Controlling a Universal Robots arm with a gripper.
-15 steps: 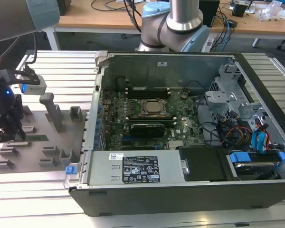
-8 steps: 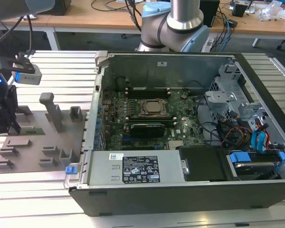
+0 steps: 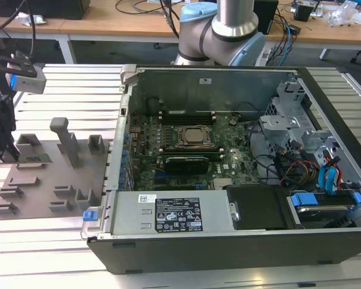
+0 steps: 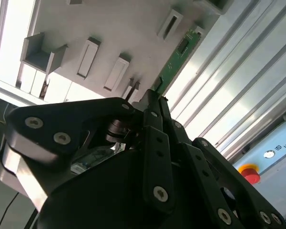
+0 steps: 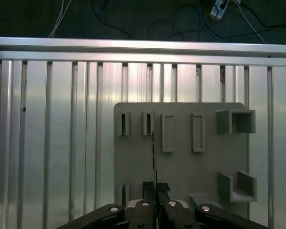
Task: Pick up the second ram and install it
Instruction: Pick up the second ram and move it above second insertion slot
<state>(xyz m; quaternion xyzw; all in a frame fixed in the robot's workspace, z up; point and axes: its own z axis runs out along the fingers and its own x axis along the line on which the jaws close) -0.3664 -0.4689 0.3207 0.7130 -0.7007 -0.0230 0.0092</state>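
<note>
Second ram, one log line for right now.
end effector: shut on second ram | location: at grey fixture plate | install: not yet done

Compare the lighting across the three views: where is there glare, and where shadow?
Second wrist view: glare washes out the table, and the hand, gripping the second ram, is a dark mass. First wrist view: even light, with a bright rail along the table's edge. Exterior view: the computer case shades its own interior.
</note>
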